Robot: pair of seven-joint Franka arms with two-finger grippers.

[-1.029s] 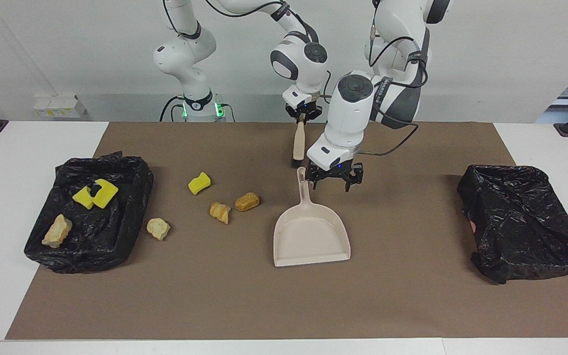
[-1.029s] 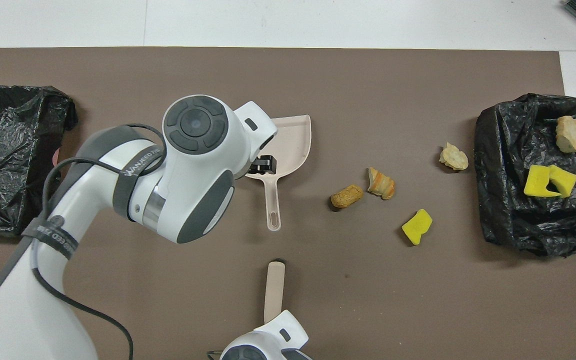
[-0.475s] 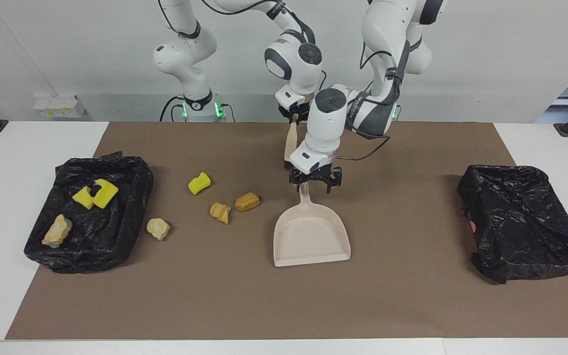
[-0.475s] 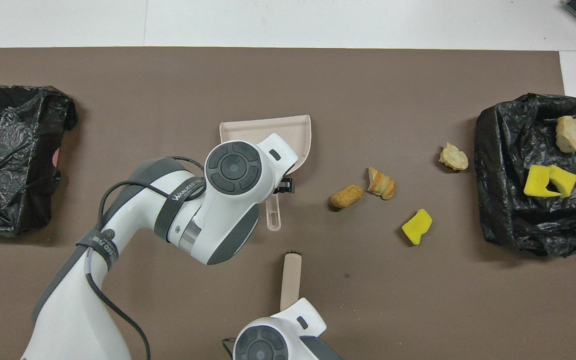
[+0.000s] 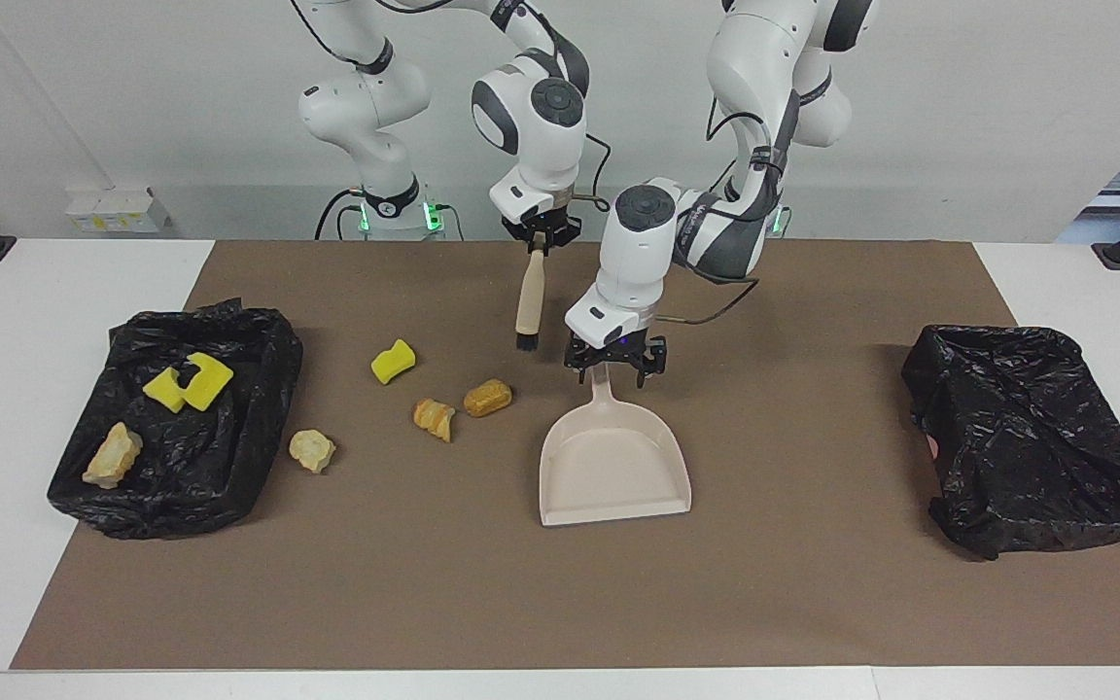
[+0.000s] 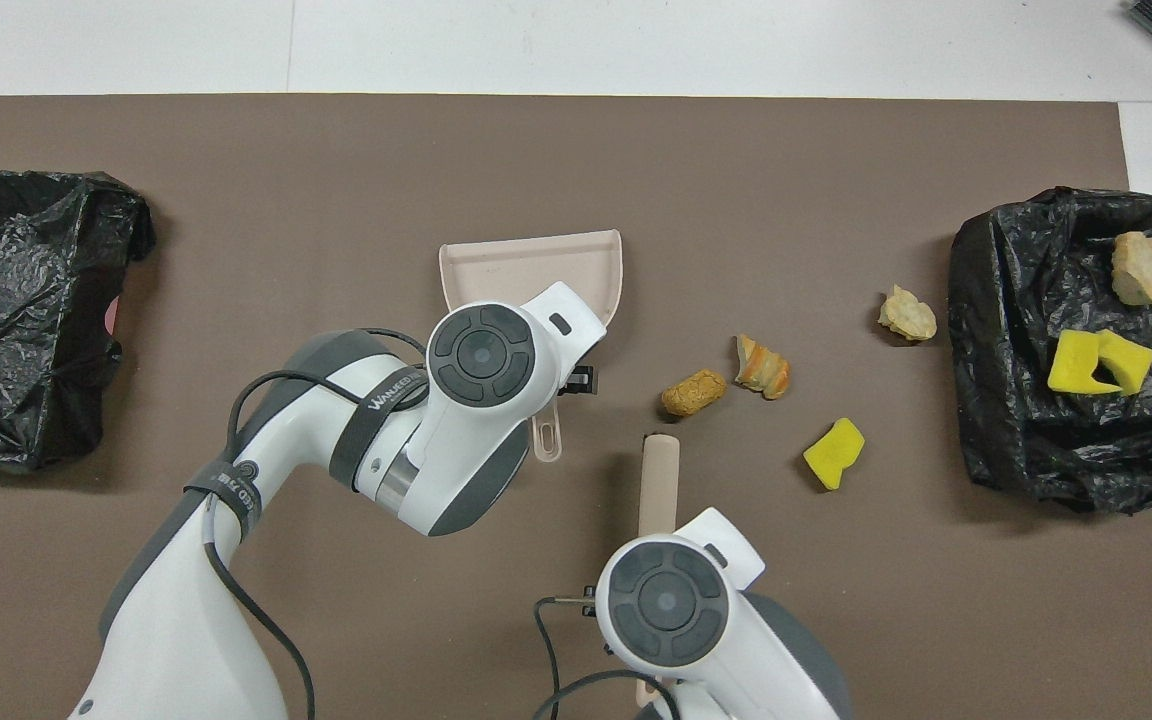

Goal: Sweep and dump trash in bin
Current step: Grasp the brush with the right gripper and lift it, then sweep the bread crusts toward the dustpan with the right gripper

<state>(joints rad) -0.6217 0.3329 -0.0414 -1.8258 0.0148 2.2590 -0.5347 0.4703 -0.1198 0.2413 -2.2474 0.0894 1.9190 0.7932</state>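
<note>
4 scraps [image 5: 487, 397] loose on mat [image 5: 813, 583] between dustpan [image 5: 615, 470] and bin [image 5: 259, 408] at right arm's end; 3 more already in that bin. Second bin [image 5: 1027, 437] at left arm's end.

Left claw [image 5: 605, 367] down at dustpan handle, fingers apart, not yet gripping. Right claw [image 5: 542, 236] clamped on brush [image 5: 528, 303], bristles hanging just above mat near bread roll [image 5: 487, 397].

Likely light, soft, squashy scraps: sponge springy, bread crumbly, prone to rolling or skidding. Best swept, not pinched. Dustpan stiff, light plastic, probably slides when pushed; grip on narrow handle, mid-length.
</note>
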